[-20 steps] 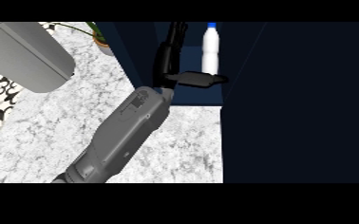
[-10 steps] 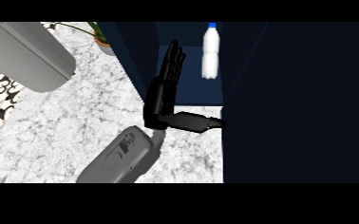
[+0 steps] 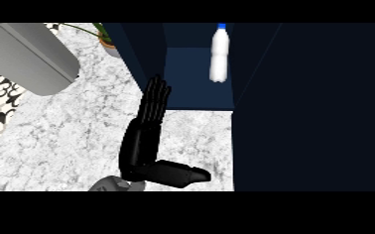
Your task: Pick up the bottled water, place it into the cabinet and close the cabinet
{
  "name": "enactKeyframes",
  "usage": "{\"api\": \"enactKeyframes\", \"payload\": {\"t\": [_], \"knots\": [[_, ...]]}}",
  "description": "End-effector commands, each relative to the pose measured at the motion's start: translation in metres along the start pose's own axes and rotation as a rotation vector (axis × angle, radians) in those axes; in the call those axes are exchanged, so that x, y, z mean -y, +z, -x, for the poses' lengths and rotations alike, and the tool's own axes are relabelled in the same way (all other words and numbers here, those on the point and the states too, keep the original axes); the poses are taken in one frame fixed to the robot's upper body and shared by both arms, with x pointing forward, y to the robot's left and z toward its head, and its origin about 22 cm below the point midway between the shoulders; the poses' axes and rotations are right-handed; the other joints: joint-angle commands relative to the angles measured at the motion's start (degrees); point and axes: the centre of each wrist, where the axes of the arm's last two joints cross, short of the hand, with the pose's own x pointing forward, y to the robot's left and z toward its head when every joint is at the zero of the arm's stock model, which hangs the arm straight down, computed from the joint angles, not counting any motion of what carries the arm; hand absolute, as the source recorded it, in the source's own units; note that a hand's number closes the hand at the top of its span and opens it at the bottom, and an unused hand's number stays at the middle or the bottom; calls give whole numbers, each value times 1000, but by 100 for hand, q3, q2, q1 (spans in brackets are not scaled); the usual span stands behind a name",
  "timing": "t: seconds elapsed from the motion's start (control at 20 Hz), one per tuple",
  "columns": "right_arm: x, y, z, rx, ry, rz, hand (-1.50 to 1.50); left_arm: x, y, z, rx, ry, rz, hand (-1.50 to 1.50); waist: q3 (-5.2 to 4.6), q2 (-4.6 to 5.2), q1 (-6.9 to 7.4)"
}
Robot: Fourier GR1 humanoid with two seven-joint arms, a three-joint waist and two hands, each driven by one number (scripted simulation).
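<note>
KITCHEN COUNTER: A grey rounded appliance [image 3: 36,54] and a potted plant [image 3: 102,33] sit at the far left of the marble desk [image 3: 73,129]. The robot's left hand [image 3: 141,146] lies just left of centre. It is open and holds nothing, with its fingers [image 3: 154,99] straight and pointing at the lower edge of a dark blue panel [image 3: 143,54]. That panel looks like the cabinet's open left door seen nearly edge-on, though the view does not settle this. The thumb [image 3: 181,173] juts out to the right, low over the desk. The right hand does not show.

Right of the panel, the cabinet [image 3: 198,84] stands open. The bottled water [image 3: 218,57] is upright on the shelf inside, toward the back and well apart from the hand. To its right a broad, near-black front [image 3: 307,104] fills the view, and whether it is a door or a wall cannot be told.

With the bottle apparently stowed, the step in hand looks to be the closing. To do it well, the straight fingers should meet the door's outer face near its free edge, away from the hinge. They should then sweep it rightward across the opening in one even arc. The thumb and forearm should keep outside the frame so nothing catches as the door comes to. The bottle sits deep enough that the door should clear it.
</note>
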Motion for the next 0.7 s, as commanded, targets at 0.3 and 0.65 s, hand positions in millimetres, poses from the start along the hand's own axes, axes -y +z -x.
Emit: {"api": "enactKeyframes", "payload": {"t": [0.3, 0.65], "knots": [[-37, -24, -41, -49, 50, -230, 150, -35, 48, -30, 11, -17, -50, -150, -7, 7, -46], [-61, -42, -41, -3, 36, -273, 150, -51, 76, -33, 7, -18, -78, -150, -23, -28, -77]]}}
